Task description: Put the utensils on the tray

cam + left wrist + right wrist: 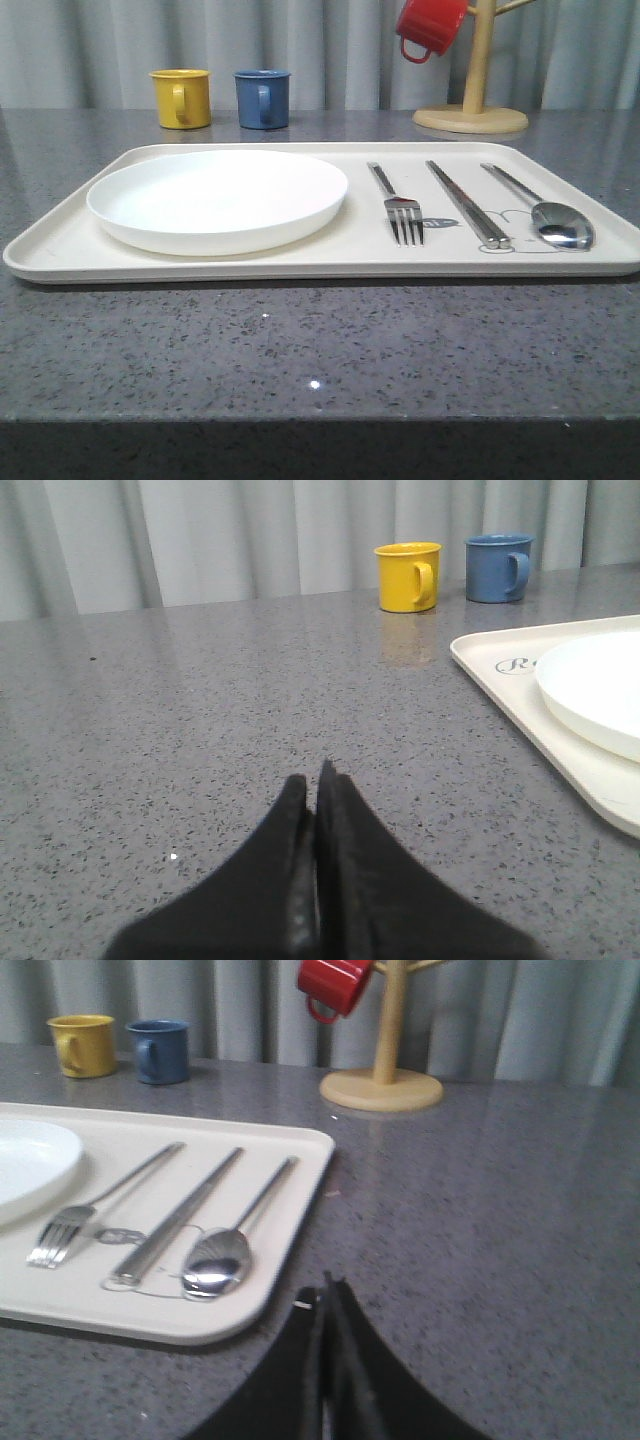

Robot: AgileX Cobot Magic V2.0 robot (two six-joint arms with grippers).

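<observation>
Fork, chopsticks and spoon all sit on the tray beside the plate, both grippers clenched on nothing off to the sides — only risk I'd guess is an arm swinging low and bumping the tray's rim.

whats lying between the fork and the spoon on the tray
The pair of chopsticks lies between the fork and the spoon on the tray, all roughly parallel. The front view shows it, and the right wrist view too.
</observation>
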